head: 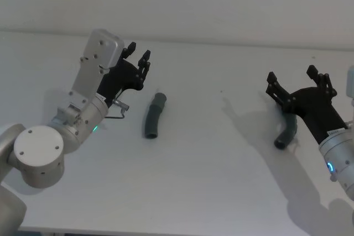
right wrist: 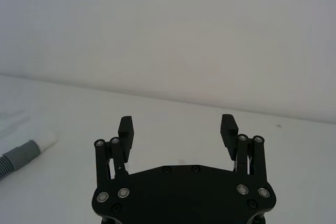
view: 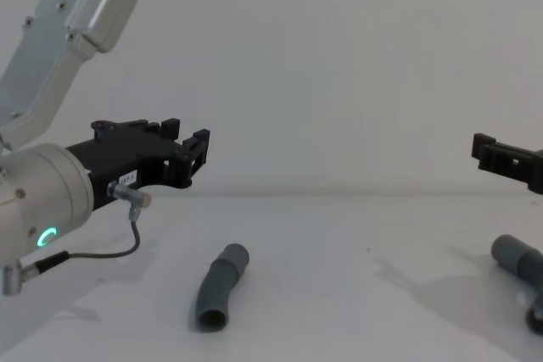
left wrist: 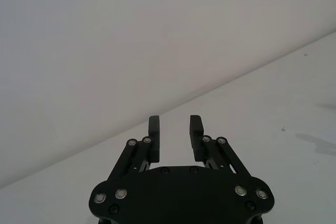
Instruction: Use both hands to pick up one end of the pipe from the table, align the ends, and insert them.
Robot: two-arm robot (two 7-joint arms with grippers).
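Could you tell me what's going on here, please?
Two robot arms hover over a white table, both grippers open and empty. A grey pipe piece lies beside the left gripper; a second pipe piece lies partly under the right gripper. Nothing is picked up or joined yet.

Bright, even light casts soft grey shadows on the white table (head: pixel 210 186).

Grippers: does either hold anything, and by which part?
Nothing is held. The left gripper and right gripper hover with jaws open; the left pipe piece and the right pipe piece lie on the table.
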